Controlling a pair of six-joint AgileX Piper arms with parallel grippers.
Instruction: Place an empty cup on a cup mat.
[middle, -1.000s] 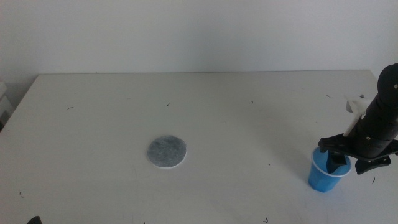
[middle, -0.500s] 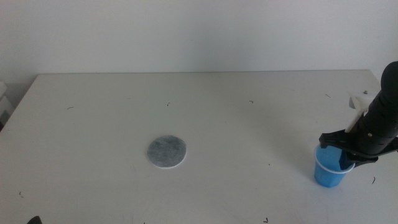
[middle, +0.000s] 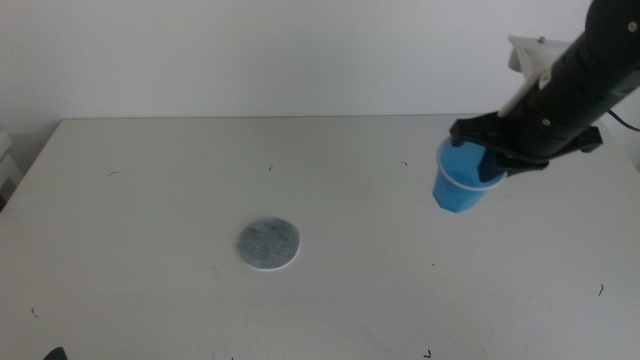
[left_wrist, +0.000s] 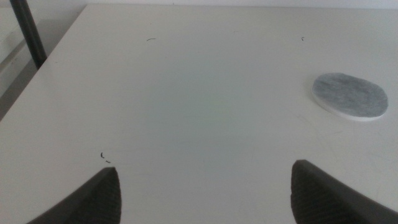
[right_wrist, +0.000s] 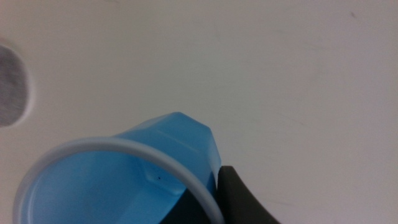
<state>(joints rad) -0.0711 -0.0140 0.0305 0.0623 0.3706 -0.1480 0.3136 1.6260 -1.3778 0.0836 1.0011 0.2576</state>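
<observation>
lifted clear now – tapered blue cup (middle: 460, 184), white-rimmed, in right tool (middle: 490, 165).

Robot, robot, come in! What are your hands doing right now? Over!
Right gripper shut on the blue cup, held above the table. Left gripper open, waiting low over the table. Cup mat bare, nothing between it and the cup.

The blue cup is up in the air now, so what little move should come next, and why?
Probably carry it sideways toward the mat. The right pincer holds the cup by its rim, lifted clear of the table and tilted, while the mat lies bare well off to its left. The left pincer waits open near the table's front edge.
</observation>
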